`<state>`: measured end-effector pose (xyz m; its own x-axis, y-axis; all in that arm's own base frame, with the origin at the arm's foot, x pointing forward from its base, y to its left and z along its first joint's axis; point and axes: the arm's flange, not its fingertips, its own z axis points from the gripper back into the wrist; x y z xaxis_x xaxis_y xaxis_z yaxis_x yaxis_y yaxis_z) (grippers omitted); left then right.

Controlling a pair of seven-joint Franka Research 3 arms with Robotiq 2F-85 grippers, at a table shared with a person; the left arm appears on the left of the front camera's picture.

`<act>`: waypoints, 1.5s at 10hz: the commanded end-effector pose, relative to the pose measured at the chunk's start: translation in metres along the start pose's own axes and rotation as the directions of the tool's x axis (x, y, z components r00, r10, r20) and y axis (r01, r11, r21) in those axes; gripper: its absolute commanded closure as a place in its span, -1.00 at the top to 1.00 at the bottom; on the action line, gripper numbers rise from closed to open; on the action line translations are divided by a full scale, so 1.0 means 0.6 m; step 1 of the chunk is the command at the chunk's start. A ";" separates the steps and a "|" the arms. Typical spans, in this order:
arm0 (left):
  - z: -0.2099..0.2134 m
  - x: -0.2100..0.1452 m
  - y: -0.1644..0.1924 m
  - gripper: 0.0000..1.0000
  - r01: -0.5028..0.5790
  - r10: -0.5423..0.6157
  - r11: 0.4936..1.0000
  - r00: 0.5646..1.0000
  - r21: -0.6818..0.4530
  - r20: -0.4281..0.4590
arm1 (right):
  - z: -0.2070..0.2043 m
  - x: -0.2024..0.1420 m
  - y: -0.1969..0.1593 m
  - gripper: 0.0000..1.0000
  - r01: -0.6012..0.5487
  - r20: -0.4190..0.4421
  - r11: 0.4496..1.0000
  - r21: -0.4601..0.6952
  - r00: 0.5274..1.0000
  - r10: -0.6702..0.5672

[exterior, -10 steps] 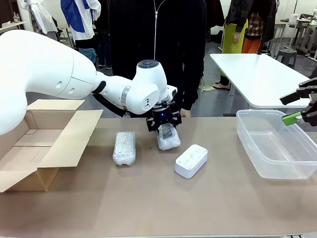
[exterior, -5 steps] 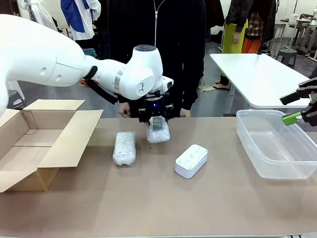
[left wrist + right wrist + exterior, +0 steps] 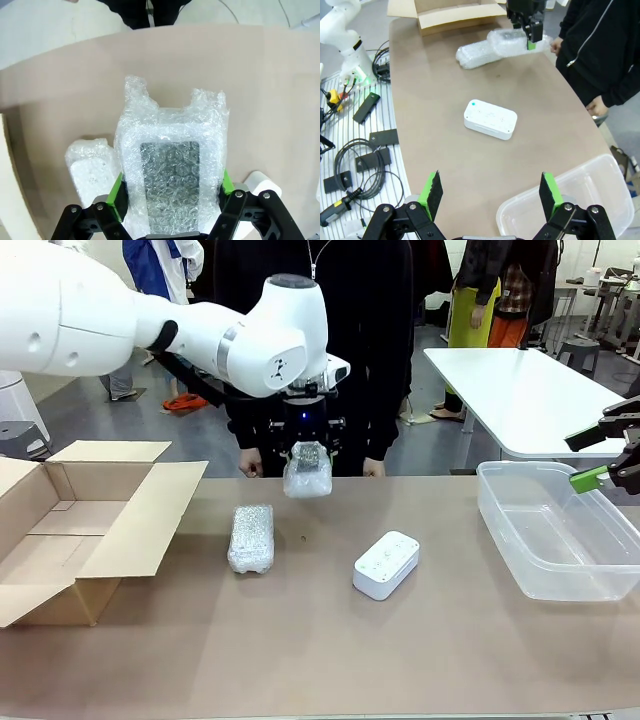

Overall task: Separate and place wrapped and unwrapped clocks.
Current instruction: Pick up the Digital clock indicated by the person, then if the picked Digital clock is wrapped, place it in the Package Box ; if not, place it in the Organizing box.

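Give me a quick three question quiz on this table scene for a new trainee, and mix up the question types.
1. True or false: the left gripper is empty.
2. How many clocks lie on the table? A) one B) two C) three
3. Which container stands at the robot's right side of the table?

Key:
1. False: it grips a bubble-wrapped clock above the table.
2. B: another wrapped clock and the bare white clock.
3. The clear plastic tub, near the open right gripper; the cardboard box stands at the left.
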<state>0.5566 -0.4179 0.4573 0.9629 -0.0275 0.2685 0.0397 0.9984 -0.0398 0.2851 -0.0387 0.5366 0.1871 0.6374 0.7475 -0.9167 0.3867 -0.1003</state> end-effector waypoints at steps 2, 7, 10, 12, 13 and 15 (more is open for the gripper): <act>0.037 0.001 -0.001 -0.58 0.046 -0.046 0.999 0.999 0.021 0.023 | 0.000 0.003 -0.005 1.00 -0.007 0.031 1.000 0.020 1.000 0.006; 0.039 0.000 -0.009 -0.58 0.023 -0.024 1.000 0.999 0.005 0.024 | 0.000 0.003 -0.005 1.00 -0.007 0.031 1.000 0.020 1.000 0.006; 0.039 0.000 -0.009 -0.58 0.023 -0.024 1.000 0.999 0.005 0.024 | 0.000 0.003 -0.005 1.00 -0.007 0.031 1.000 0.020 1.000 0.006; 0.039 0.000 -0.009 -0.58 0.023 -0.024 1.000 0.999 0.005 0.024 | 0.000 0.003 -0.005 1.00 -0.007 0.031 1.000 0.020 1.000 0.006; 0.039 0.000 -0.009 -0.58 0.023 -0.024 1.000 0.999 0.005 0.024 | 0.000 0.003 -0.005 1.00 -0.007 0.031 1.000 0.020 1.000 0.006; 0.039 0.000 -0.009 -0.58 0.023 -0.024 1.000 0.999 0.005 0.024 | 0.000 0.003 -0.005 1.00 -0.007 0.031 1.000 0.020 1.000 0.006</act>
<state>0.5492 -0.4230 0.4776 0.9581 -0.0525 0.2817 0.0625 0.9977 -0.0266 0.2851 -0.0387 0.5365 0.1869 0.6376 0.7474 -0.9169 0.3863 -0.1003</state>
